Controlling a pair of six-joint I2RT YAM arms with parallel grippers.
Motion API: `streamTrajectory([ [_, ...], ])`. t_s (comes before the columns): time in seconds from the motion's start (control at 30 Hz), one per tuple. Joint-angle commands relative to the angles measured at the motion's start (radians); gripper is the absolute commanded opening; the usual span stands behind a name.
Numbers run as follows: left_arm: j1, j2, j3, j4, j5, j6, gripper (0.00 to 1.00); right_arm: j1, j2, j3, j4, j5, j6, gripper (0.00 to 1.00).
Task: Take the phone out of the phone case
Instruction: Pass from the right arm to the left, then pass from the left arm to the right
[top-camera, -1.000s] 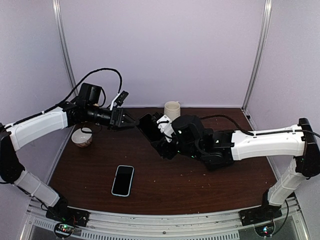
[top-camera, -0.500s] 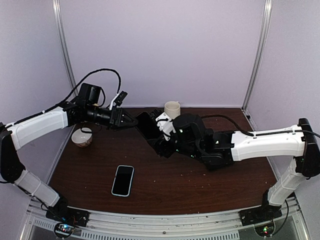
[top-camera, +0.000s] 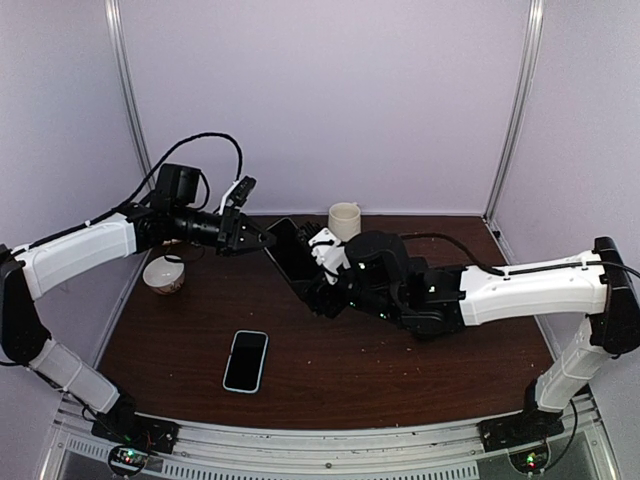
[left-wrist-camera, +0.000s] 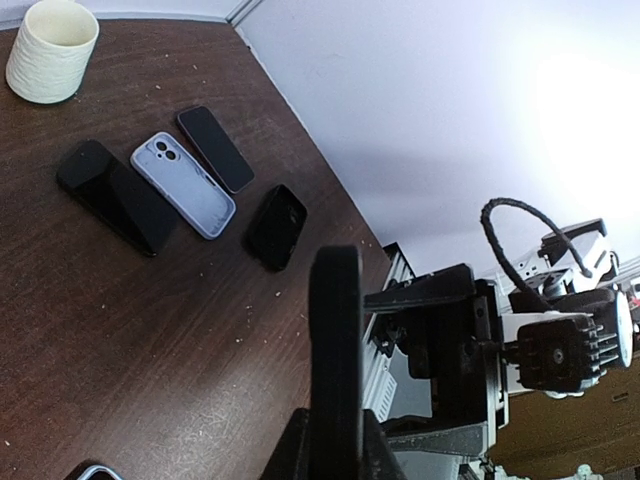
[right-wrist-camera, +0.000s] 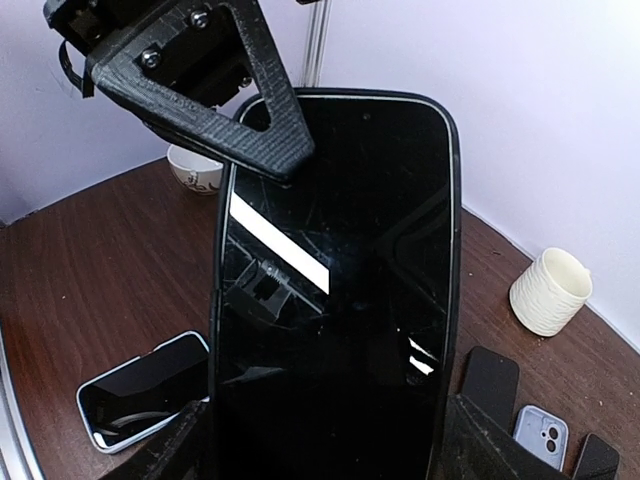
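Above the table (top-camera: 420, 380) middle, both grippers are meeting on a black phone (top-camera: 288, 252), held up off the wood and tilted. The phone is sitting inside its black case (right-wrist-camera: 457, 200), screen facing the right wrist camera. The right gripper (top-camera: 318, 275) is clamping the case by its two long sides at the lower end, fingers spread wide. The left gripper (top-camera: 262, 241) is pinching the phone's top corner, jaws closed down on it, with one finger (right-wrist-camera: 240, 110) lying across the screen's upper left corner. From the left wrist, the phone is showing edge-on between the fingers.

A blue-cased phone (top-camera: 246, 360) is lying flat near the front edge. A bowl (top-camera: 163, 275) is sitting at the left side under the left arm. A ribbed cream cup (top-camera: 344, 218) is standing at the back. Near the cup, a light blue case (left-wrist-camera: 183, 185) is lying between two dark phones, camera cutout up, with another black case (left-wrist-camera: 277, 227) just beside them.
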Motion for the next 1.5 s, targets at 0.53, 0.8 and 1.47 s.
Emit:
streamTrajectory([
  [0.53,0.005,-0.210,-0.064,0.196,0.014,0.135,0.00,-0.159,-0.292,-0.179,-0.014,-0.339,0.453,0.99],
  [0.8,0.005,-0.236,-0.148,0.549,0.162,-0.054,0.00,-0.200,-0.316,-0.305,0.299,-0.653,0.561,0.96],
  [1.47,0.005,-0.249,-0.188,0.747,0.202,-0.185,0.00,-0.199,-0.193,-0.147,0.516,-0.867,0.630,0.33],
])
